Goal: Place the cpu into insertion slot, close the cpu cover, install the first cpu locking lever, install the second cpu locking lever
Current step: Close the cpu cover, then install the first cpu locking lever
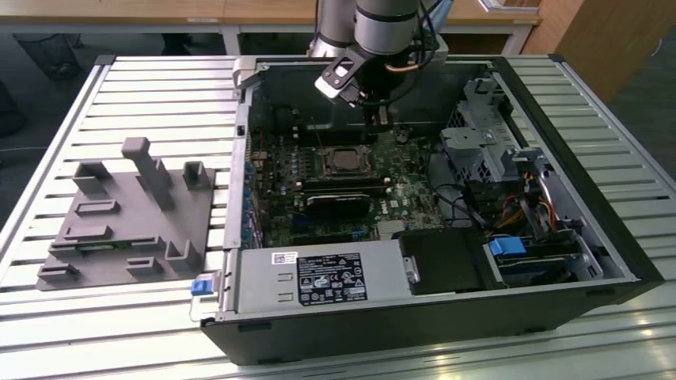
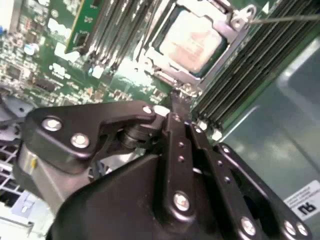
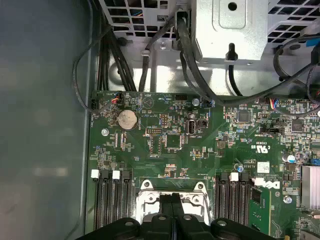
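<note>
While the arm reaches down into the open computer case (image 1: 423,324) on the slatted bench (image 1: 158,95), the tool (image 1: 377,127) hangs over the motherboard (image 1: 280,190), just beyond the far edge of the insertion slot (image 1: 347,161). In both wrist views the tool's fingers (image 2: 175,145) are pressed together, with nothing visible between them. The tips sit right at the slot's metal rim (image 3: 145,200), but I cannot tell whether they touch it, since the tool body covers much of that spot.

The cpu (image 2: 192,42) lies flat in the slot, its dull metal top showing through the square window of the cpu cover (image 2: 231,35), which looks to be down over it. A thin locking lever (image 2: 285,19) runs off past the cover's corner. Its end is cut off, so I cannot tell whether it is latched. Dark memory slots (image 2: 240,75) flank the socket on both sides.

In the first wrist view, the board beyond the slot shows a coin cell (image 3: 127,120), black cables (image 3: 190,55) and a grey metal bracket (image 3: 227,25), while the socket itself is half hidden behind the tool.

A power supply (image 1: 317,279) fills the near left corner of the case. On the exterior view's left, a grey fixture (image 1: 127,214) sits on the bench, close beside the case.
</note>
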`<move>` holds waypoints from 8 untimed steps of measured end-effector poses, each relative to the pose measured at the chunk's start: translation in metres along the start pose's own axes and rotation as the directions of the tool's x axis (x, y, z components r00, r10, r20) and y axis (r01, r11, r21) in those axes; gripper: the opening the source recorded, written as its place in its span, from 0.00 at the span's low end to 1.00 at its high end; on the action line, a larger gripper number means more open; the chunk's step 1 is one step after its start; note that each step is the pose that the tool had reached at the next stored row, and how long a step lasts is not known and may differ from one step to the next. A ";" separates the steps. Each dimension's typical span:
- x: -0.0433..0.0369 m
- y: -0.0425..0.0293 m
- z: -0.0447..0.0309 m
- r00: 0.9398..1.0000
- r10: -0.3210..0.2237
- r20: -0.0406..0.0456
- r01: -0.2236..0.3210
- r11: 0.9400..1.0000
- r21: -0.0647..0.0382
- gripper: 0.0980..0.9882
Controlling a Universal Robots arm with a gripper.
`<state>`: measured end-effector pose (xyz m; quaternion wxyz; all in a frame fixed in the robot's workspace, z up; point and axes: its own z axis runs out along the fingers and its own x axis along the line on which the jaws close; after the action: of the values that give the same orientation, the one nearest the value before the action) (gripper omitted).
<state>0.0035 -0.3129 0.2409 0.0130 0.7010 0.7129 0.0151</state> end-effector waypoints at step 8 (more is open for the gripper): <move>0.0004 -0.0244 -0.0008 1.000 0.000 0.000 0.000 1.000 0.000 0.01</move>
<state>-0.0209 -0.3129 0.2407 0.0130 0.7010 0.7129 0.0151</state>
